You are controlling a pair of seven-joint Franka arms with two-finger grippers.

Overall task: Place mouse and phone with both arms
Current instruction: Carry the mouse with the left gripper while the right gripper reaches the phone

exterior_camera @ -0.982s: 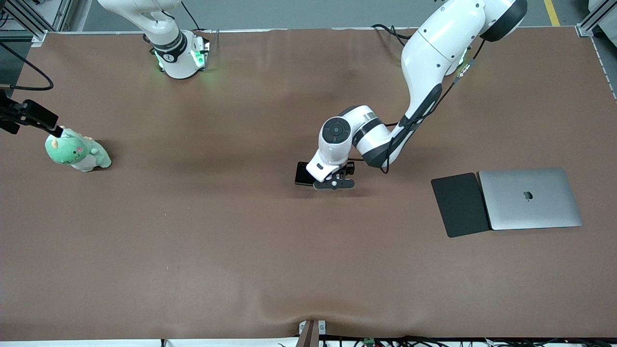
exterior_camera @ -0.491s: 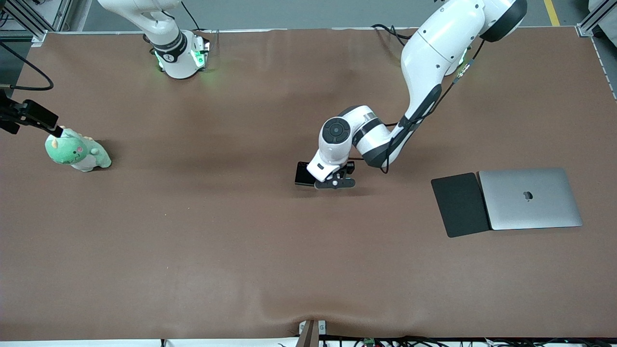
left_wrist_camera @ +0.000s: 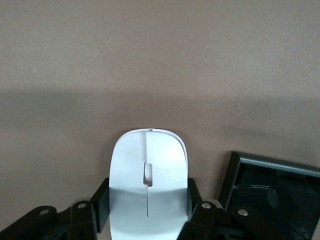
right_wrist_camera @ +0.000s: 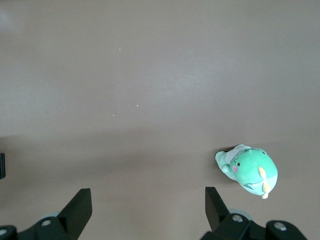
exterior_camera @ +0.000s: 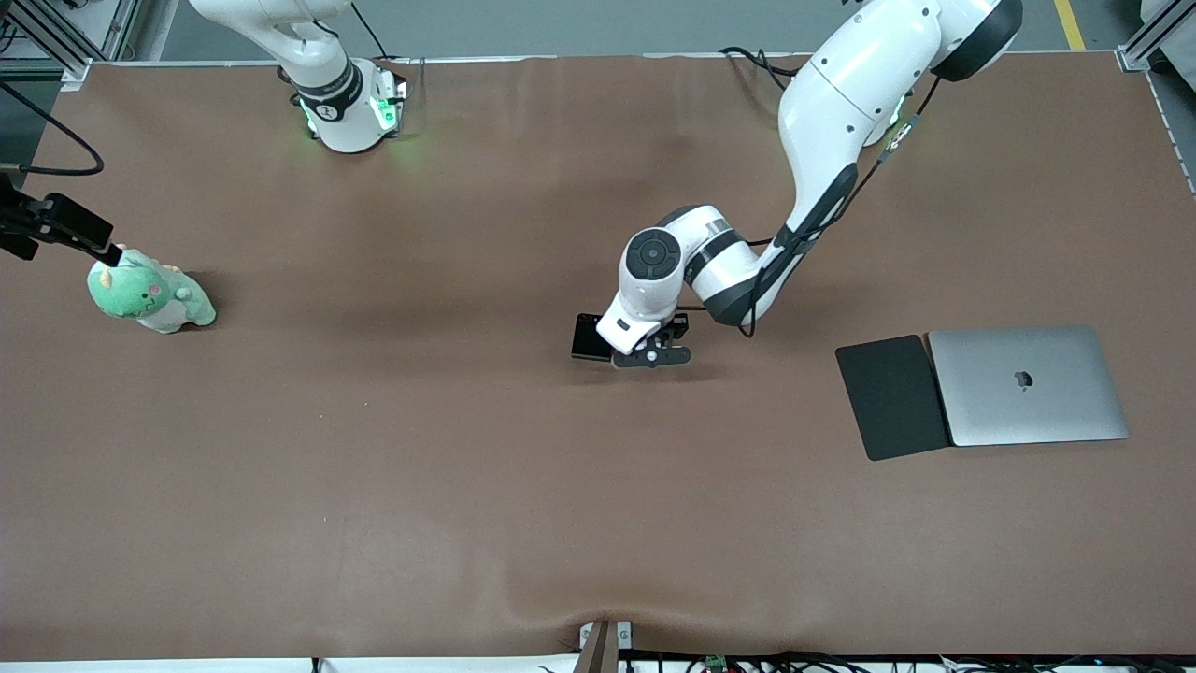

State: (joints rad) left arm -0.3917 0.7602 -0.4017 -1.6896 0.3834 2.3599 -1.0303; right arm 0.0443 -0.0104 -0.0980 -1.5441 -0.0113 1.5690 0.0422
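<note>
A brown mat, faintly rippled and buckled at its camera-side edge, covers the table (exterior_camera: 392, 486) from end to end, with grey floor and aluminium framing showing along the edge where the two arm bases stand. Near the middle of the table, the left end effector (left_wrist_camera: 148, 212) is down at the surface, its fingers (left_wrist_camera: 101, 205) clenched on the flanks of the white mouse (left_wrist_camera: 148, 185), which lies flat on the mat. The black phone (exterior_camera: 587, 337) lies on the table just beside the mouse, toward the right arm's end; in the front view the left arm's wrist hides the mouse itself. The right end effector (right_wrist_camera: 148, 209) waits up in the air over the right arm's end of the table, its fingers (right_wrist_camera: 80, 207) spread wide and holding nothing. A green plush dinosaur (exterior_camera: 149, 295) sits on the mat below it. At the left arm's end of the table a closed silver laptop (exterior_camera: 1028, 384) lies flat, touching a black mouse pad (exterior_camera: 891, 396) beside it on the side toward the phone. Cables (exterior_camera: 747, 662) run along the table edge nearest the front camera.
</note>
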